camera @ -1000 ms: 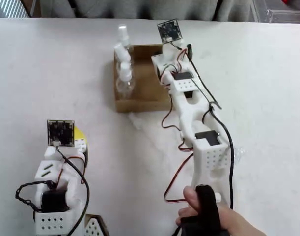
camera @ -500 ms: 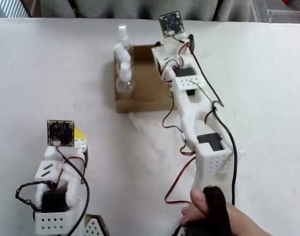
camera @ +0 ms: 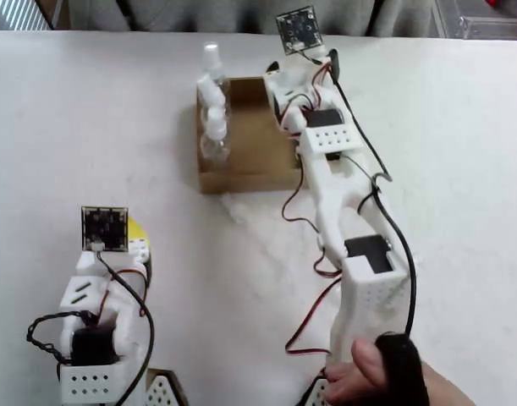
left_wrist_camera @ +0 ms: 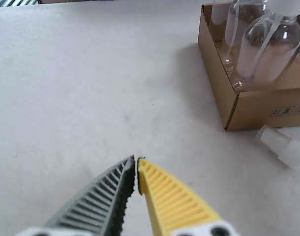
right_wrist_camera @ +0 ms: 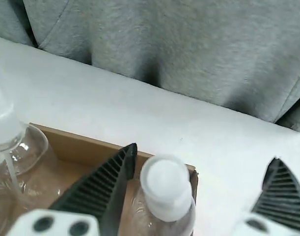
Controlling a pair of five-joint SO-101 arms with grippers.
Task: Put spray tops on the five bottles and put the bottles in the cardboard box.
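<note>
Reaching farther toward the desk's far edge than a second ago, the right arm [camera: 343,203] now holds its wrist over the far right corner of the cardboard box [camera: 250,173]. The left arm has not stirred.

The right gripper [right_wrist_camera: 204,152] is spread wide, one jaw on each side of a capped spray bottle [right_wrist_camera: 165,189] standing upright in that corner. One jaw is very close to the cap, and I cannot tell whether it touches. Three more capped bottles [camera: 214,114] line the box's left wall. A loose spray top [left_wrist_camera: 283,145] lies on the desk just beside the box's near wall. The left gripper [left_wrist_camera: 136,164] is closed on nothing, near the desk's near left corner.

The bottles look like empty clear plastic, so they are probably light, smooth and thin-walled, and easy to tip or squeeze out of shape. The neck just under the white cap seems the surest place to hold one. The box floor is still open in the middle, but its low cardboard walls would likely slide if nudged. Bare desk lies wide to the box's left, and the far edge is close behind it.
</note>
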